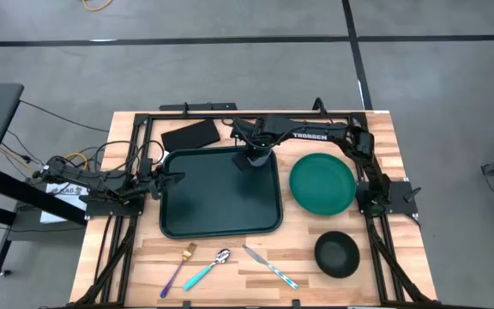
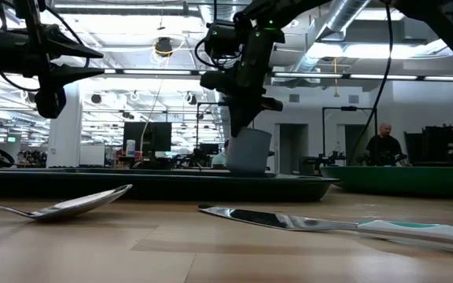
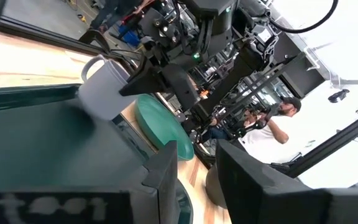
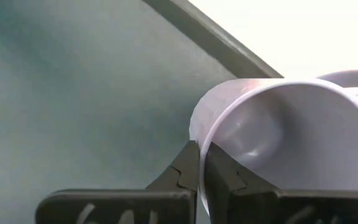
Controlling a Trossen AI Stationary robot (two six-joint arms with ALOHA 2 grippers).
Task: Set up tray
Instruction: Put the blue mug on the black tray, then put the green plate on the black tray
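- At table's left edge: left gripper (image 1: pixel 175 178) sits at the tray's left rim, fingers (image 3: pixel 166 171) apart with a gap between them, nothing gripped; whether it touches the rim can't be told.
- Centre-left: tray (image 1: pixel 204 206), large dark green plastic rectangle, rounded corners, raised rim, biggest item on the wooden table (image 1: pixel 127 249); inside mostly bare.
- Behind tray's far-left corner: flat black rectangle (image 1: pixel 190 135), lying at an angle, just beside the rim.
- Tray's far-right corner: right gripper (image 1: pixel 256 157) pinched tight on the wall of a pale mug (image 2: pixel 248 150); one finger inside the rim, one outside in the right wrist view. Mug is upright, base at the tray floor in the low view.
- In front of tray, left to right: fork (image 1: pixel 179 267) with purple handle, spoon (image 1: pixel 208 268) with teal handle, knife (image 1: pixel 270 267) with teal handle.
- Right of tray: round green plate (image 1: pixel 322 182), just beside the rim.
- Front right: black bowl (image 1: pixel 337 254), near the plate, apart from it.
- Room behind: person (image 2: pixel 384 144) at a bench, far off.
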